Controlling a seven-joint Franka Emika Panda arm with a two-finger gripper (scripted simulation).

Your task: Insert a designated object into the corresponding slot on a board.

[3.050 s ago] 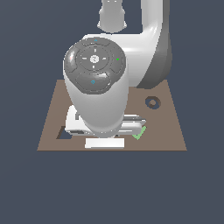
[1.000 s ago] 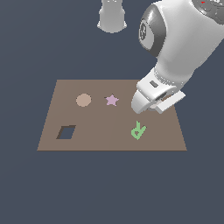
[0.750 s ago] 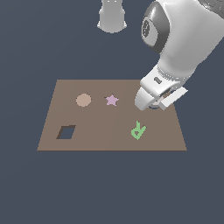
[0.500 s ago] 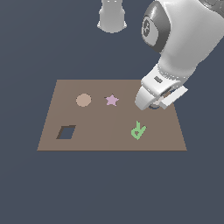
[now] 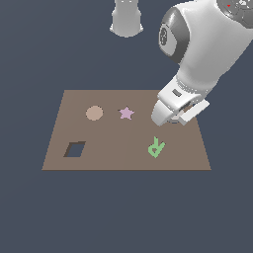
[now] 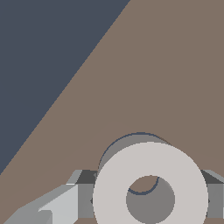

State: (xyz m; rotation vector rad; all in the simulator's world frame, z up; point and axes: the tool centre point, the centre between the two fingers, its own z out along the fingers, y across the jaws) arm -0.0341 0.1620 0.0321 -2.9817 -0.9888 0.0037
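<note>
In the wrist view my gripper (image 6: 149,199) is shut on the pale grey-white ring (image 6: 109,192), with a finger (image 6: 61,203) against each side. The ring hangs just above the brown board (image 6: 175,65). The edge of the dark ring-shaped slot (image 6: 122,146) shows right behind the ring, and part of it shows through the ring's hole. In the exterior view my gripper (image 5: 173,118) is low over the board (image 5: 123,153) at its far right. There the hand partly hides both ring and slot.
On the board lie a tan disc (image 5: 94,113), a pink star (image 5: 126,113), a green letter R (image 5: 156,147) just in front of my gripper, and a dark diamond-shaped hole (image 5: 75,149). The robot's base (image 5: 126,17) stands behind the board.
Three seconds ago the arm was over the board's front middle; it has swung to the exterior view's right, partly covering the slot. Over the last second the gripper has barely shifted.
</note>
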